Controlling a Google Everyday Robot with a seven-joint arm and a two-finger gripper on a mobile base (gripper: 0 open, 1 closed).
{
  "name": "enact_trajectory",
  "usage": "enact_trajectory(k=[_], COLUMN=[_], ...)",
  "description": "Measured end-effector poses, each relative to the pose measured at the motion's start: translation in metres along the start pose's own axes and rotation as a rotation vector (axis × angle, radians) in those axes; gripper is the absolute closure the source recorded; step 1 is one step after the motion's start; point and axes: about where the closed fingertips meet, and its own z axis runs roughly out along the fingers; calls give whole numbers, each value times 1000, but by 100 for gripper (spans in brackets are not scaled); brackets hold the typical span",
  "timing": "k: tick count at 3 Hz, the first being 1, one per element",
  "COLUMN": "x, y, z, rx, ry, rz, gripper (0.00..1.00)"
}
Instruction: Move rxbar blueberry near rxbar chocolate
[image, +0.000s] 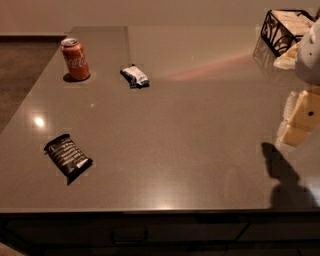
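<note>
View: camera view, the single view on record, looking down across a countertop.
Surface: grey-brown countertop (200, 130), glossy, with a small bright light reflection near its left edge.
Rxbar blueberry, position: rxbar blueberry (135, 76) lies flat on the far-left part of the countertop, just right of the soda can and apart from it.
Rxbar blueberry, appearance: small crinkled wrapper, dark blue with a white patch along its upper face, ends pinched, long axis running diagonally from upper left to lower right. Smaller than the can beside it.
Rxbar chocolate, position: rxbar chocolate (68, 157) lies flat near the front-left corner, well apart from the blue bar.
Rxbar chocolate, appearance: black rectangular wrapper with pale text lines across it, also lying diagonally, slightly longer than the blue one.
Soda can: red soda can (75, 59) stands upright at the far left, top facing up.
Gripper, position: gripper (298, 119) sits at the right edge of the view, above the countertop, pale yellow and white, well apart from both bars. A white arm section shows above it.
Gripper, state: cannot be told from this view; nothing is seen held in it.
Shadow: a dark shadow (282, 175) falls on the countertop below the gripper.
Basket: black wire basket (285, 30) at the far right corner, holding pale items.
Cabinet front: a drawer handle (129, 234) shows below the front edge.
</note>
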Motion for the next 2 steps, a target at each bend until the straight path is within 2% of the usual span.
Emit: enact_trajectory(k=[2], x=[-5], y=[-4], z=[-1], rx=[-2], ry=[-11], rz=[12], gripper=[0])
